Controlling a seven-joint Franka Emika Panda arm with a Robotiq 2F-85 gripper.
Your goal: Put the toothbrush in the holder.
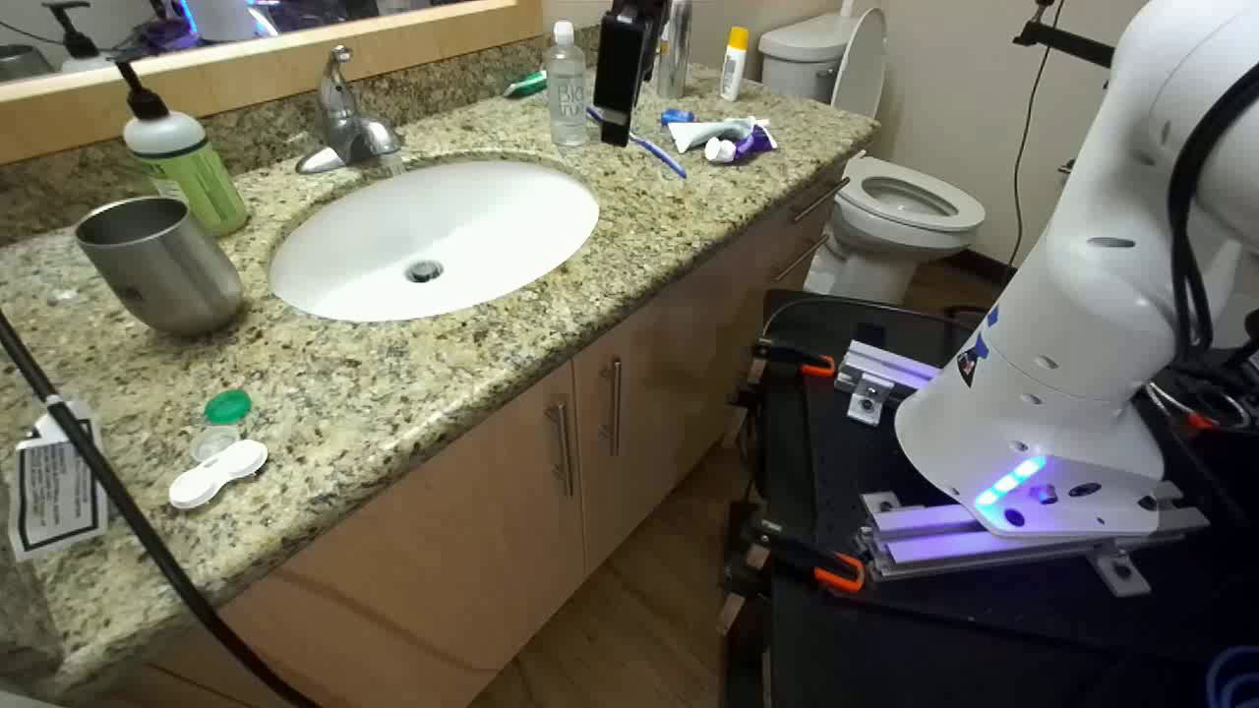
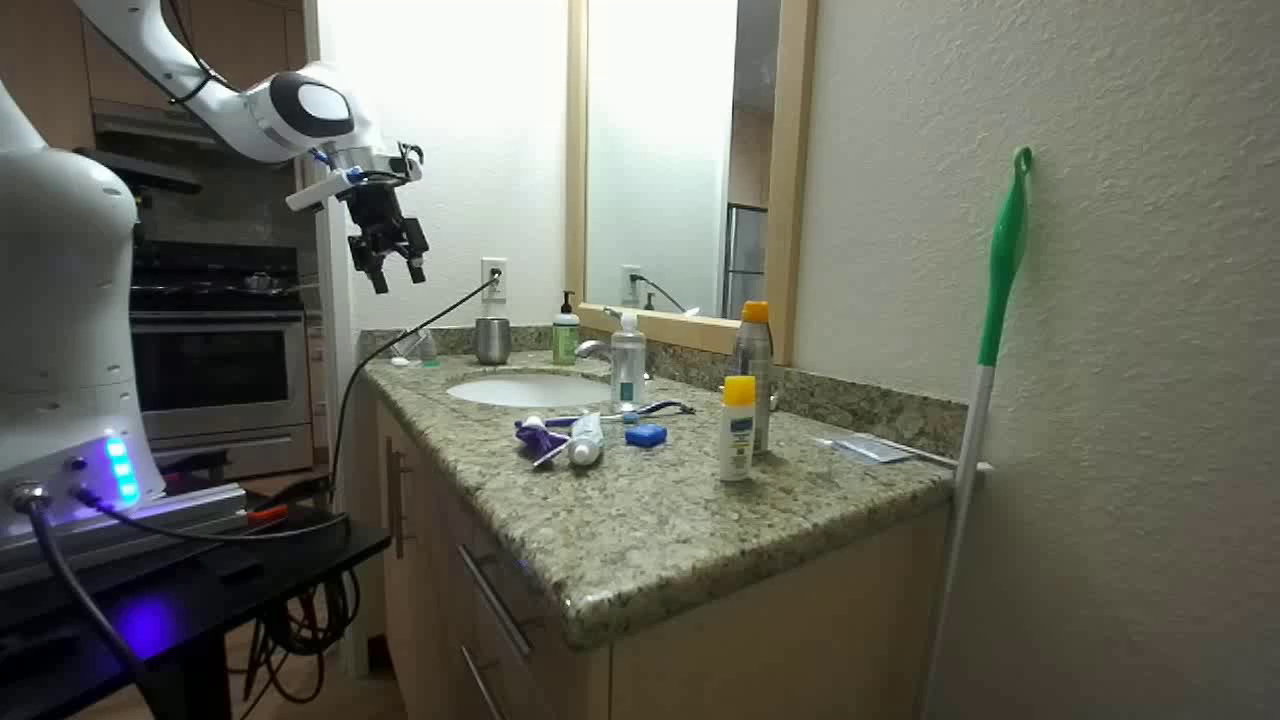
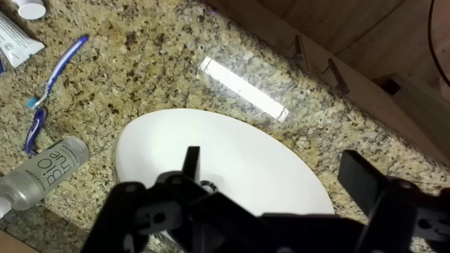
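The toothbrush (image 3: 58,70) is slim, with a blue-and-white handle, whitish neck and teal bristles. It lies on the counter at the left of the wrist view, and shows in both exterior views (image 1: 657,157) (image 2: 565,421). The holder, a grey metal tumbler, stands upright on the counter in both exterior views (image 1: 172,270) (image 2: 492,341); it is out of the wrist view. My gripper (image 3: 272,158) is open and empty above the sink, apart from both. An exterior view shows it high over the counter (image 2: 398,278); part of it hangs at the top of an exterior view (image 1: 620,79).
A clear bottle (image 3: 52,172) and a purple curved item (image 3: 35,131) lie close to the toothbrush's head. Toothpaste tubes (image 2: 587,440) lie by its handle. The sink (image 1: 433,236) and faucet (image 1: 344,123) separate it from the tumbler. A green soap bottle (image 1: 192,172) stands behind the tumbler.
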